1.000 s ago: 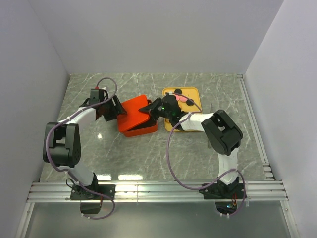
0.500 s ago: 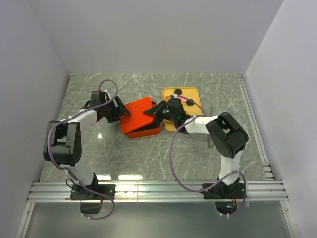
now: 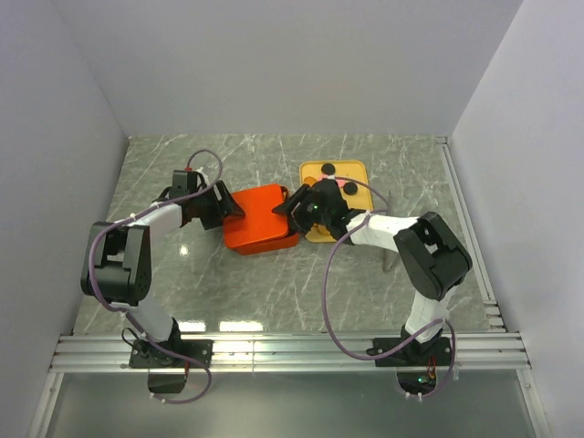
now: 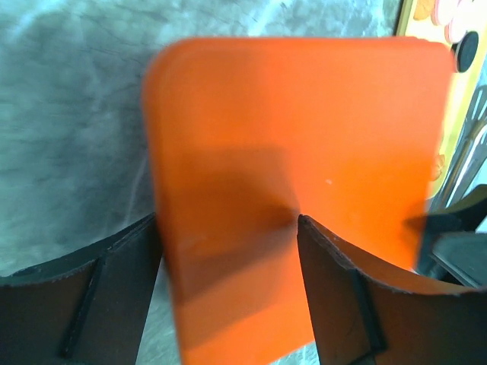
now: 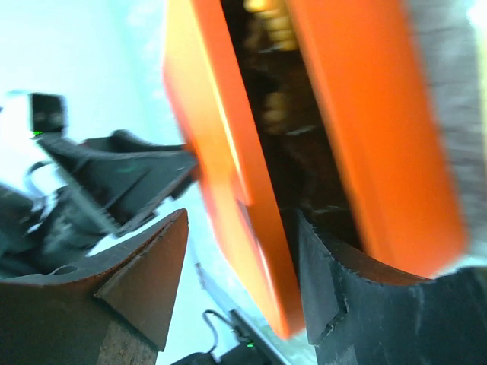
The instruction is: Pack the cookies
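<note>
The orange-red lid (image 3: 260, 212) lies over the orange-red box (image 3: 267, 241), still lifted on its right side. My left gripper (image 3: 225, 206) is open at the lid's left corner (image 4: 297, 129), its fingers (image 4: 122, 296) standing apart over it. My right gripper (image 3: 294, 204) is open at the right edge: one finger (image 5: 335, 289) sits in the gap between lid (image 5: 228, 175) and box (image 5: 365, 114), the other (image 5: 144, 274) outside. Tan cookies (image 5: 274, 34) show dimly inside the box. Black cookies (image 3: 327, 168) and a pink one (image 3: 340, 183) lie on the yellow tray (image 3: 358, 170).
The yellow tray's edge (image 4: 407, 15) with a black cookie (image 4: 466, 47) shows just past the lid in the left wrist view. Grey walls enclose the marble table (image 3: 301, 283) on three sides. A metal rail (image 3: 292, 347) runs along the near edge.
The lid was tilted up off the box; it has come down nearly flat over it. Box, lid and both grippers have shifted a little right, towards the tray.
</note>
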Action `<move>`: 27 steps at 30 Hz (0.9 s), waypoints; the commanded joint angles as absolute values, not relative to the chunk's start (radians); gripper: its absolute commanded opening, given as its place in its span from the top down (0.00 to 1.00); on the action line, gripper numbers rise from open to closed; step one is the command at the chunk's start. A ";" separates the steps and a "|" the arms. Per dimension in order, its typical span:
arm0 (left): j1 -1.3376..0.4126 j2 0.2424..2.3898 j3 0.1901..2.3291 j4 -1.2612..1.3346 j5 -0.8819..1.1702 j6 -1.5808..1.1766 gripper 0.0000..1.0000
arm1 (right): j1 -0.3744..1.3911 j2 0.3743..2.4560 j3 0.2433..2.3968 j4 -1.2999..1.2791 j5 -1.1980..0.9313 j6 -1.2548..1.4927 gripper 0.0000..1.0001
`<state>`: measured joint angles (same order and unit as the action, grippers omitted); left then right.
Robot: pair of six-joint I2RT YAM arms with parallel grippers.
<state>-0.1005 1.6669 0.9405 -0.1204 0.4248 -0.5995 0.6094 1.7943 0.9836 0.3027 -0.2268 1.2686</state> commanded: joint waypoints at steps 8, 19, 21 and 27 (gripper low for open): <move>-0.178 1.692 1.002 -0.126 0.400 -0.630 0.25 | 0.545 1.678 1.083 -0.035 -0.121 1.092 0.34; -0.190 1.710 1.091 -0.204 0.370 -0.621 0.25 | 0.462 1.586 1.140 -0.213 -0.061 0.907 0.36; -0.199 1.724 1.115 -0.219 0.364 -0.617 0.24 | 0.436 1.617 1.158 -0.230 -0.084 0.890 0.42; -0.222 1.753 1.155 -0.256 0.351 -0.618 0.23 | 0.428 1.784 1.193 -0.215 -0.156 0.877 0.62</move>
